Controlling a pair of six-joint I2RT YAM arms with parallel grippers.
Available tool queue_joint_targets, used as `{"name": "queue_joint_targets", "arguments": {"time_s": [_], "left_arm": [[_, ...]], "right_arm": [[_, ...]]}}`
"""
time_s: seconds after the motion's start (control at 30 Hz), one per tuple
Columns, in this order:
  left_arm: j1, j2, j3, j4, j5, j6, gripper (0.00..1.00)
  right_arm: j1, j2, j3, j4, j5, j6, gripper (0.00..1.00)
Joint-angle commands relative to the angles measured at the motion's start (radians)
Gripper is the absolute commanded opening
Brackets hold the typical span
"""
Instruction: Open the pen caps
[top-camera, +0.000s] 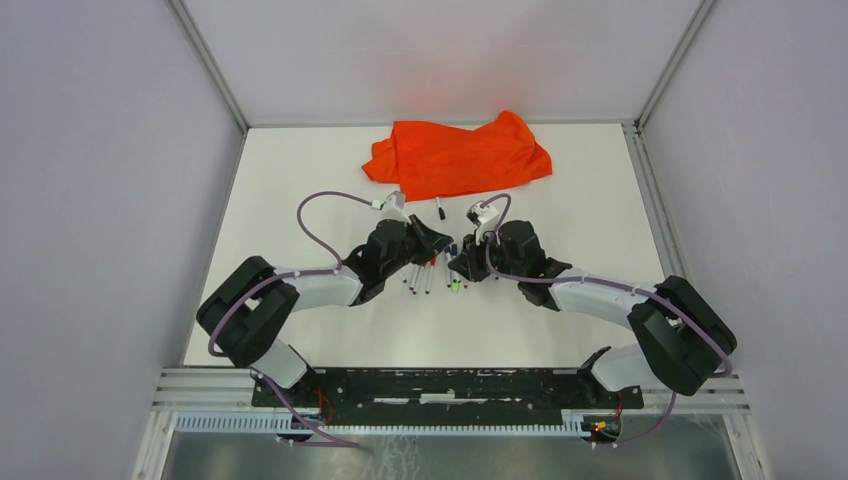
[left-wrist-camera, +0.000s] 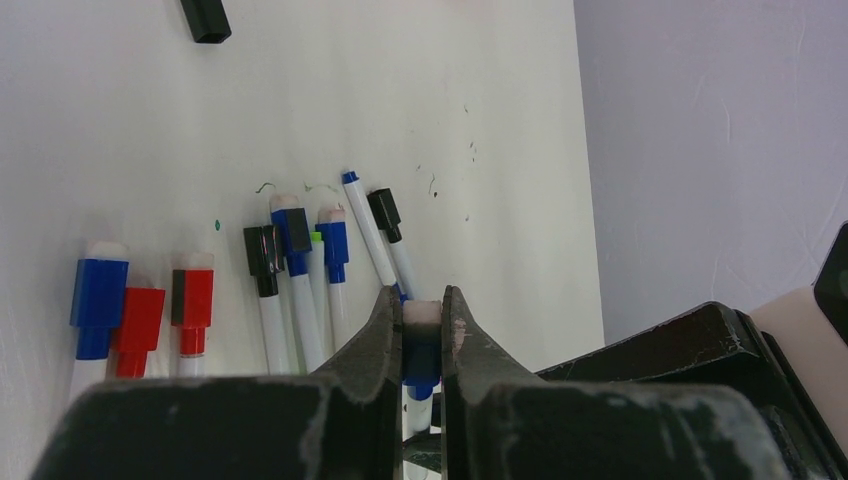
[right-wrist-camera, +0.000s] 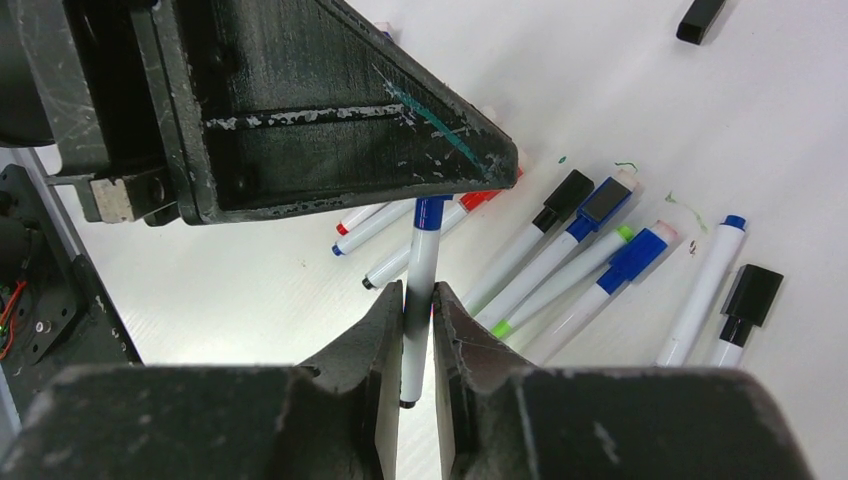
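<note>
At mid-tabletop, over the other pens, the left fingers are clamping a blue cap while the right fingers are slightly open around its white barrel. The next move is probably closing the right fingers, then pulling cap and barrel straight apart.

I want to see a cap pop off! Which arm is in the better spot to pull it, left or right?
Probably left. The left gripper is shut on the blue cap, so it can pull. The right gripper is still slightly open around that pen's white barrel, which suits holding it steady.
</note>
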Motion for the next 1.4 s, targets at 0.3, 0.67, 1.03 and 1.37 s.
{"name": "queue_joint_targets", "arguments": {"time_s": [0.3,0.67,1.03,1.37], "left_arm": [[-0.007,0.021,0.042,0.116,0.078,-0.048,0.02],[-0.005,0.039,0.082,0.087,-0.019,-0.069,0.02],[0.002,0.023,0.257,-0.237,-0.235,-0.135,0.02],[0.004,0.052,0.426,-0.477,-0.286,-0.102,0.02]], "right_arm": [[0.01,0.048,0.06,0.039,-0.044,-0.023,0.2],[0.009,0.019,0.007,0.012,-0.029,-0.024,0.0],[0.012,-0.062,-0.042,-0.143,0.144,-0.095,0.0],[0.073,-0.062,-0.015,-0.268,0.36,-0.154,0.0]]}}
